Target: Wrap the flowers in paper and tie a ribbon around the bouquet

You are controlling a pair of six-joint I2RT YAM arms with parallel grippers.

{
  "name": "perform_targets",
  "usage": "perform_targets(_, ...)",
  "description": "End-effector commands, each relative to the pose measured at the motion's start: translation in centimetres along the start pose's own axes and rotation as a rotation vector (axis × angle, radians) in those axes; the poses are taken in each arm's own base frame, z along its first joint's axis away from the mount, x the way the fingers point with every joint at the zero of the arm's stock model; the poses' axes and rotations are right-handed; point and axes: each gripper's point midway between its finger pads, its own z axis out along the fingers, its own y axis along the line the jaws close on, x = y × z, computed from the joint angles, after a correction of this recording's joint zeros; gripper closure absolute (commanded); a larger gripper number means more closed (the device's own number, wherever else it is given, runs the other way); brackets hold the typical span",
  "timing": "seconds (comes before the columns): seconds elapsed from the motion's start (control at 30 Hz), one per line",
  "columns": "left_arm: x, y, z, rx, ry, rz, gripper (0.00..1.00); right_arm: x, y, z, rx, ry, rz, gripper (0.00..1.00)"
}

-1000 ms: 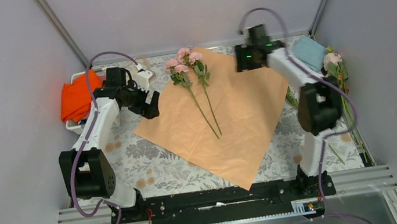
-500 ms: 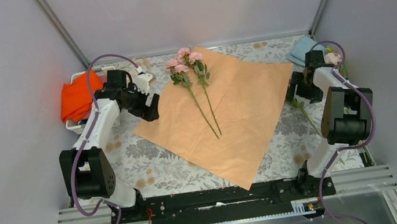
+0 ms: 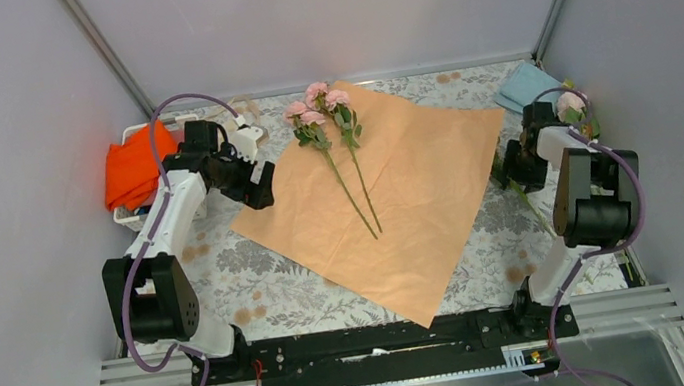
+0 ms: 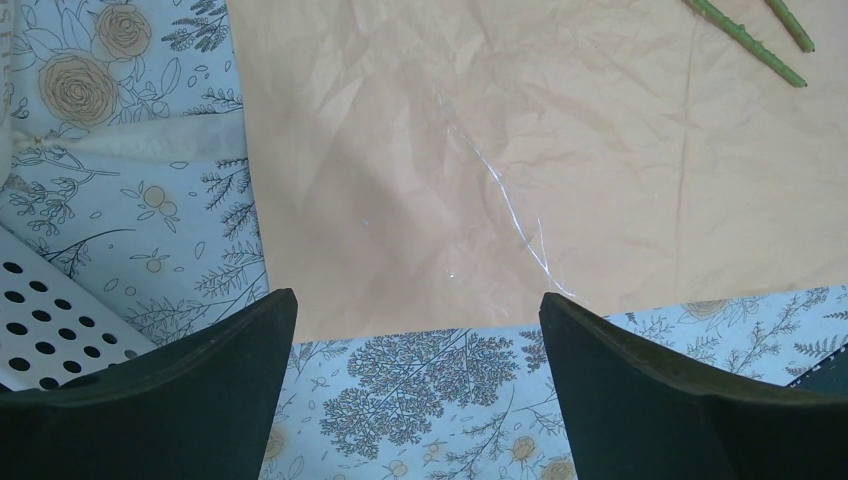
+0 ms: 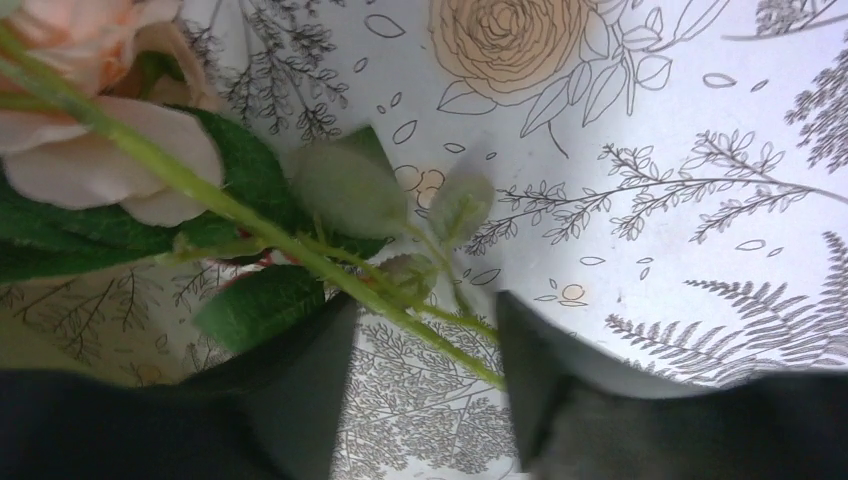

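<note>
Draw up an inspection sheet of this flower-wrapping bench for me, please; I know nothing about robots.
Surface: table under a floral-print cover.
Job's things: paper spread flat, peach face up; flowers lying at its far corner; a cream band, probably the ribbon, beside the paper's left edge.
Clutter: orange cloth in a white basket; light blue cloth at the far right.
End effectors: left end effector open and empty, over the paper's edge; right end effector open, straddling the stem of one of the more flowers at the right edge.
Cables: a purple cable loops along each arm; no snag seen.
Surroundings: grey walls, metal frame posts.
</note>
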Motion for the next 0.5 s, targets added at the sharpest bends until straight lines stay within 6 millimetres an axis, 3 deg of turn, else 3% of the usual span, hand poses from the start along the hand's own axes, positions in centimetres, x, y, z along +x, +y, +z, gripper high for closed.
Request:
perform_targets(0.0,0.0,0.7,0.1,-0.015,-0.013,0.005,0.01,-1.4,-0.7,0.1,0.05,-0.038,-0.002,0.56)
perform_targets(0.07,0.0,0.7,0.1,-0.014,-0.012,0.004,0.01,-2.5,-1.4,-0.7,0.084,-0.078,-0.008,0.77)
perform_targets(0.2,0.1,0.7,0.3,-0.01,-0.008,-0.004,0.01,-4.8,1.0,-3.3,-0.051,-0.168,-0.089,0.97)
perform_targets(0.33,0.2,0.7,0.3,-0.013,-0.002,-0.01,0.01,-8.5,-0.1,-8.2,0.022,-0.312,-0.056,1.0)
perform_targets(0.4,0.1,0.8,0.2,-0.017,-0.004,-0.005,0.01,-10.7,-1.2,-12.2,0.086,-0.425,0.006,1.0)
perform_targets(0.47,0.2,0.8,0.2,-0.015,-0.002,-0.005,0.01,-13.1,-0.4,-17.0,0.057,-0.588,0.029,1.0)
